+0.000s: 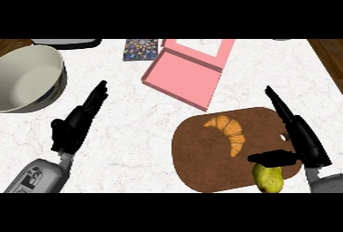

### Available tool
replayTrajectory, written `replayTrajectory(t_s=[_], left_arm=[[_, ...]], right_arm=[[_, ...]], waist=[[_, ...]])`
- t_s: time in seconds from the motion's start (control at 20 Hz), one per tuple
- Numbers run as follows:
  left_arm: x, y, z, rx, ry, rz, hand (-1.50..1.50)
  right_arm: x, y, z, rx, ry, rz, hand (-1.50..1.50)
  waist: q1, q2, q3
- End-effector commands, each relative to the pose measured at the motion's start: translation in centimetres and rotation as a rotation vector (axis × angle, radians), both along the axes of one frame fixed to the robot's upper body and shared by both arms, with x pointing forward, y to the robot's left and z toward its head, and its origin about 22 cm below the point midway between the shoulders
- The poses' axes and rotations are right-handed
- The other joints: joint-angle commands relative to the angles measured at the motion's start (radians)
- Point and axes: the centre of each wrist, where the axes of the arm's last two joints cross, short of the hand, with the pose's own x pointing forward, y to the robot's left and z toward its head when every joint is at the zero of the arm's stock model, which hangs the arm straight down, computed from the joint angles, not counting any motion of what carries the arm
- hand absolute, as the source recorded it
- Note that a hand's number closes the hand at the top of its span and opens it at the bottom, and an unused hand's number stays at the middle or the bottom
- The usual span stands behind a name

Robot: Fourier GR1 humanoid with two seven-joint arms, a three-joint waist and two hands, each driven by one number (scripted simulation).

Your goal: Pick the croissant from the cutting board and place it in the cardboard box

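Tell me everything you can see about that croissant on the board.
The croissant is golden orange, a curved crescent with ridged segments, lying flat on the upper middle of the brown cutting board. One tip points left, the other down. Nothing but the board touches it: the right hand is open to its right, and a yellow-green pear lies below.

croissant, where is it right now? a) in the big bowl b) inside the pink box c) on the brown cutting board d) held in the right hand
c: the croissant lies on the cutting board, apart from the right hand, whose fingers are straight; the pink box holds nothing visible.
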Motion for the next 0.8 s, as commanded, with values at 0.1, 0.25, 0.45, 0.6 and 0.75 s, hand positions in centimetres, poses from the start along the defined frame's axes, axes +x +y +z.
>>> replayTrajectory(t_s=[0.1,0.25,0.45,0.6,0.75], left_arm=[[-0.4,-2.5,0.3,-0.001,-0.023,-0.128,0.00],[-1.0,-2.1,0.5,0.010,-0.034,-0.107,0.00],[-1.0,-3.1,0.1,0.022,-0.037,-0.117,0.00],[-0.6,-3.4,1.3,0.008,-0.043,-0.134,0.00],[-0.4,-2.5,1.4,0.007,-0.054,-0.127,0.00]], right_arm=[[-3.3,0.0,-1.7,-0.432,-0.198,0.138,-1.50],[-5.1,0.2,1.2,-0.508,-0.233,0.096,-1.50],[-6.6,2.1,6.4,-0.581,-0.176,0.069,-1.50],[-8.8,2.4,7.8,-0.633,-0.016,0.147,-1.50],[-10.0,4.0,9.3,-0.610,0.112,0.172,-1.50]], waist=[[0.011,0.000,-0.004],[0.016,-0.002,-0.004],[0.021,0.003,-0.004],[0.020,0.003,-0.004],[0.028,0.005,-0.004]])
